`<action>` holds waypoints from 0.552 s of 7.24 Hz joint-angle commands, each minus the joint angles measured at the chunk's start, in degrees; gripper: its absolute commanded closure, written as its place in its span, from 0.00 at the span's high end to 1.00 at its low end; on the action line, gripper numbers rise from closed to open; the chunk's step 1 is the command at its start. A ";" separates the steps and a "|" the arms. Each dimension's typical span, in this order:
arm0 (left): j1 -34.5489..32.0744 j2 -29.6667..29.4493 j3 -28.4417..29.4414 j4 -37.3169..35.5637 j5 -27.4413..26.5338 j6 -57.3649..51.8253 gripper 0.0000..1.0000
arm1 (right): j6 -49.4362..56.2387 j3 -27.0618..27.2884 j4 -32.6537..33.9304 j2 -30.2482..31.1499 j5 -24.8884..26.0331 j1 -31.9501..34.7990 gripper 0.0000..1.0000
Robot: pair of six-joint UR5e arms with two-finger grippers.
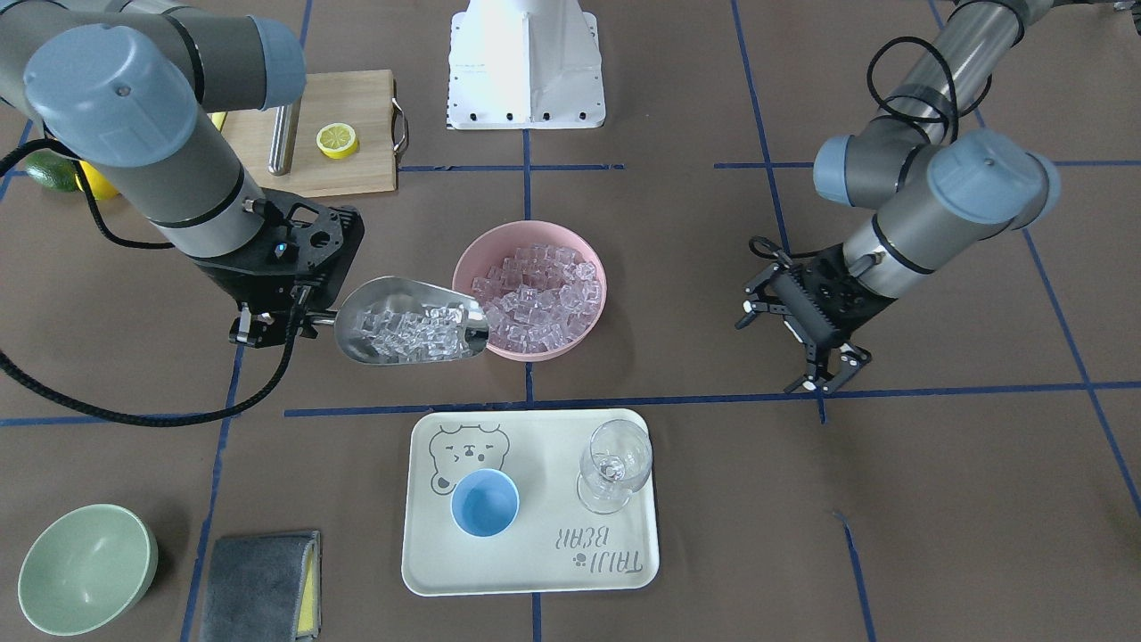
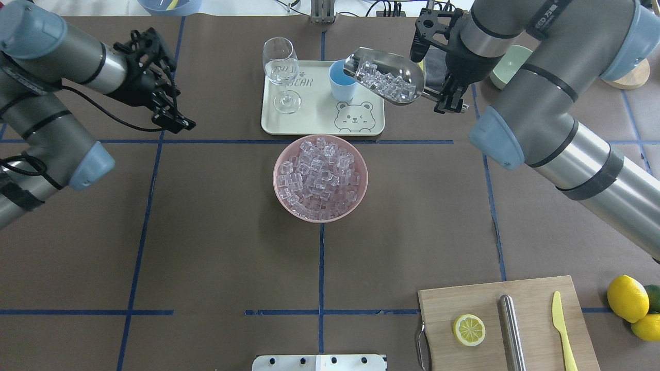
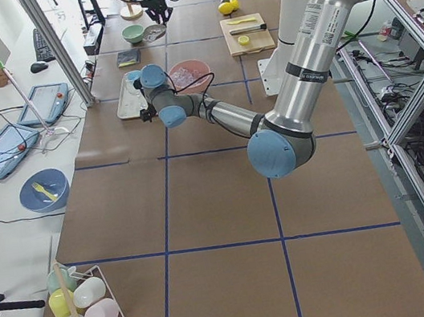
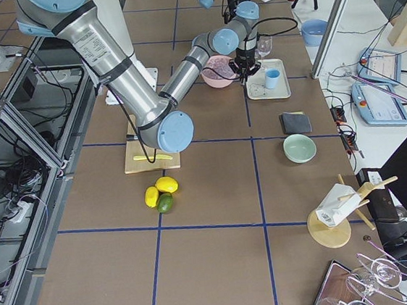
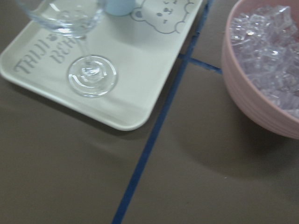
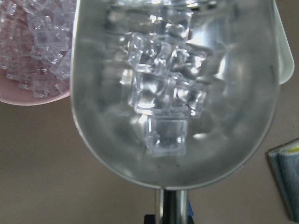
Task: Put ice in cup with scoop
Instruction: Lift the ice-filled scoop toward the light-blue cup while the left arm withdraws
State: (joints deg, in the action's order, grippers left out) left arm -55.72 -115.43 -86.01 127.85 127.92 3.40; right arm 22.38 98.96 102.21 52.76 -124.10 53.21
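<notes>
The right hand (image 1: 299,321) was clenched on the rod handle of the scoop (image 1: 385,291). It held the scoop off the surface (image 1: 713,535), trough roughly level and heaped with ice (image 1: 412,328). More cubes filled the pink bowl (image 1: 530,226), just beside the scoop's mouth. The light-blue cup (image 1: 484,502) stood upright on the cream tray (image 1: 535,571), near a wine glass (image 1: 615,464). The left hand (image 1: 793,343) hung released, well apart, gripping nothing.
</notes>
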 commanded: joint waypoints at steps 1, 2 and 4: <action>-8.14 3.71 -1.26 -5.64 -0.04 0.02 1.00 | -7.40 -2.36 2.73 -1.59 0.43 1.19 0.00; -11.83 3.12 -1.70 -15.17 0.04 0.02 1.00 | -9.70 -5.16 2.73 -2.91 0.87 1.28 0.00; -16.93 5.56 -5.47 -18.78 -0.04 0.02 1.00 | -11.38 -12.09 4.30 -6.68 3.07 1.10 0.00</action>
State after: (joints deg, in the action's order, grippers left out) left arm -69.26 -111.29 -89.86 111.62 127.94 3.39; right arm 12.47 91.05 105.27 48.35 -122.07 54.41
